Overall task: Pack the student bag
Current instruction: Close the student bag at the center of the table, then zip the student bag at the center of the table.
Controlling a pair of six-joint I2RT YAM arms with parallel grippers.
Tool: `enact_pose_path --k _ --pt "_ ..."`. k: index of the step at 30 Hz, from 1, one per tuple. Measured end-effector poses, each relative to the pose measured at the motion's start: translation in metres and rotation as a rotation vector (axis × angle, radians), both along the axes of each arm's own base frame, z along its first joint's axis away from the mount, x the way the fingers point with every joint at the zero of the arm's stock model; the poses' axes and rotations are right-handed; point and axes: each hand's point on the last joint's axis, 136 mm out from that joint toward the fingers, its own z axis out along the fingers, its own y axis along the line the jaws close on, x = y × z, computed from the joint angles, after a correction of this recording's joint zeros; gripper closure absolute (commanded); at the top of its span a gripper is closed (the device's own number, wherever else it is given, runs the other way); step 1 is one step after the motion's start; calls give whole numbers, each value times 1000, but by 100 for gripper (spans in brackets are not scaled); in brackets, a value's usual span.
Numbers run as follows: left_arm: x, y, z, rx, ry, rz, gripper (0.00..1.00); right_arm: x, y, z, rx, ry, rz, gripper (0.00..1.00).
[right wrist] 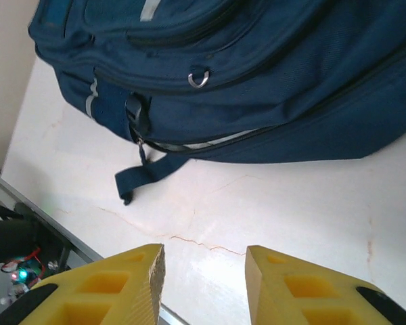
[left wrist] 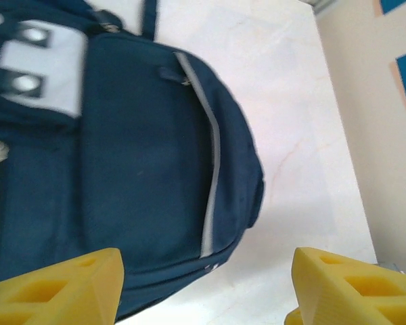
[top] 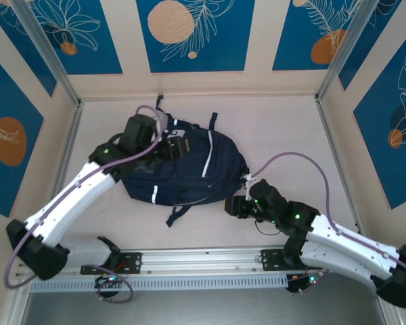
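Note:
The student bag (top: pixel 189 169) lies flat in the middle of the table, dark navy with thin white stripes. My left gripper (top: pixel 172 147) hovers over its upper left part. In the left wrist view the yellow fingers (left wrist: pixel 61 284) stand wide apart, open, with the bag's front pocket (left wrist: pixel 142 169) below and nothing between them. My right gripper (top: pixel 231 205) sits low by the bag's near right edge. In the right wrist view it (right wrist: pixel 204 254) is open over bare table, a short way from the bag's side (right wrist: pixel 257 81).
A loose strap (right wrist: pixel 145 172) trails from the bag toward the near edge, also seen from above (top: pixel 178 213). A metal rail (top: pixel 203 261) runs along the near edge. Patterned walls (top: pixel 189 34) close in the table. Bare tabletop (top: pixel 284 128) lies right of the bag.

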Motion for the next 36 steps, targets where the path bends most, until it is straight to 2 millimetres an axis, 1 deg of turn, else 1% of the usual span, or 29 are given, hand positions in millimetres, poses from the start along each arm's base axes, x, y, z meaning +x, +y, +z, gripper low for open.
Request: enact_pose_path --k 3,5,7,10,12,14,17,21,23,26,29,33,36 --pt "-17 29 -20 52 25 60 34 -4 21 -4 -49 -15 52 62" --pt "-28 45 -35 96 43 88 34 -8 35 -9 -81 -26 78 62" --pt "-39 61 -49 141 56 118 34 -13 48 -20 -125 -33 105 61" --pt "-53 80 -66 181 67 158 34 -18 62 -41 -196 -23 116 54" --pt "-62 90 -77 193 77 183 34 -20 69 -52 -244 -17 113 53" --pt "-70 97 -89 197 92 198 34 -18 78 -57 -271 -16 98 53" --pt "-80 103 -111 199 132 213 36 -12 93 -56 -260 -11 66 55" --pt "-91 104 -137 200 205 212 39 -2 109 -55 -227 6 35 56" --pt "-95 104 -146 201 230 212 39 3 120 -55 -220 18 28 57" --pt "-98 105 -151 188 239 223 40 11 140 -56 -205 47 19 61" --pt "-99 107 -143 155 207 234 39 16 158 -59 -194 77 12 64" --pt "-102 110 -132 118 167 248 40 21 175 -76 -203 139 3 64" --pt "-103 112 -130 114 161 251 39 22 180 -93 -224 184 -6 64"
